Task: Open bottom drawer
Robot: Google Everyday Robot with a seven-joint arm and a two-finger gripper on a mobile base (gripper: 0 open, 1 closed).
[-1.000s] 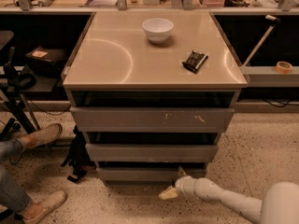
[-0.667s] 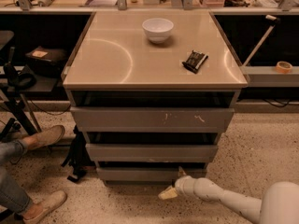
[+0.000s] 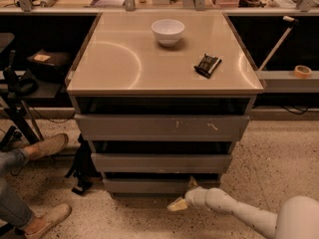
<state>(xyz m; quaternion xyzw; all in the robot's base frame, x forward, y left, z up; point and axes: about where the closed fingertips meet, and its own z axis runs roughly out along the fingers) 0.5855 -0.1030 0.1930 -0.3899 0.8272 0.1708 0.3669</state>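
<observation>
Change: Hardly anything has been shifted since the earlier frames; the gripper (image 3: 180, 202) is kept at the same low spot by the cabinet's (image 3: 124, 68) foot.
Camera view, drawer: the bottom drawer (image 3: 149, 185) is seen as the lowest grey front, just above the speckled floor (image 3: 279, 153) and under the middle drawer front (image 3: 159, 162). No tray is exposed, so it is judged not yet opened.
Camera view, gripper: it is placed at the front's lower right, touching or just beside it. It is spread wide open.
Handling: a stiff, flat, handleless front is presented, probably smooth and slippery. Some drag on its runners is to be expected.
Hold: the top lip, in the dark gap above the front, is judged the best purchase, taken near the middle so the drawer is not skewed.
Tabletop: a white bowl (image 3: 168, 31) could be jolted by a hard tug.
</observation>
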